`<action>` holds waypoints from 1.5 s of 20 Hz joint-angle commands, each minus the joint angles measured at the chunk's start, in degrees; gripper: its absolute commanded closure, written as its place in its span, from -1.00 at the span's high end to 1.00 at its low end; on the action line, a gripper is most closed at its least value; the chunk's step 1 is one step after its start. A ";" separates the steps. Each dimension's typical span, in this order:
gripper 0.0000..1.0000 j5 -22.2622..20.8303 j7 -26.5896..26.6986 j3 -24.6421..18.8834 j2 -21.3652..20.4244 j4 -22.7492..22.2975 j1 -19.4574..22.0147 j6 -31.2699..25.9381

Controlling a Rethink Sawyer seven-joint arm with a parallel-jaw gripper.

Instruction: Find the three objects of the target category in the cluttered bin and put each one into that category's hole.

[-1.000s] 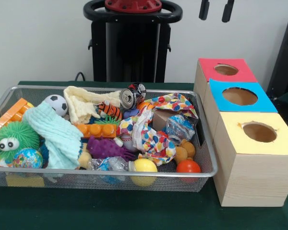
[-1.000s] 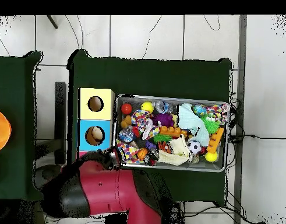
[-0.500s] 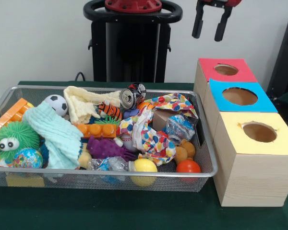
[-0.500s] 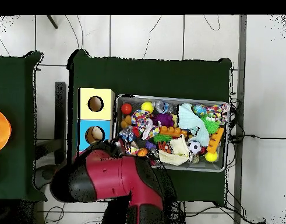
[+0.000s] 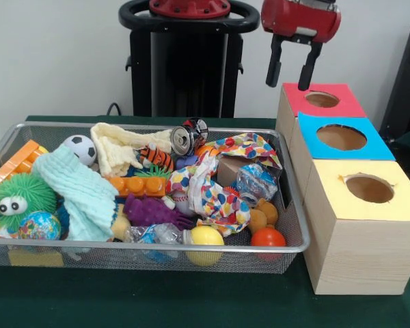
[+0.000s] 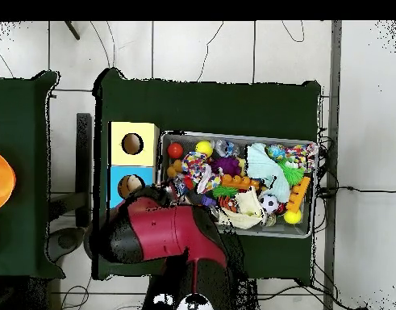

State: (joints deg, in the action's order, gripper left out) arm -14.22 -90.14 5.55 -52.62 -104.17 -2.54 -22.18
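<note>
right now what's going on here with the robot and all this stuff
The red arm's gripper hangs open and empty above the far right corner of the wire mesh bin, beside the red-topped box. Nothing has been picked up. The bin is packed with toys, cloths and balls. Two crushed clear bottles with blue labels show in it: one near the right wall, one at the front rim. A blue-topped box and a yellow-topped box, each with a hole, stand to the right.
</note>
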 commanded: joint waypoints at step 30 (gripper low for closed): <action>1.00 -0.88 -9.55 0.44 14.07 -3.58 3.78 20.26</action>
State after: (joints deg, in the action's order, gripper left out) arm -14.17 -90.14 9.34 -41.28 -105.02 -0.40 -5.84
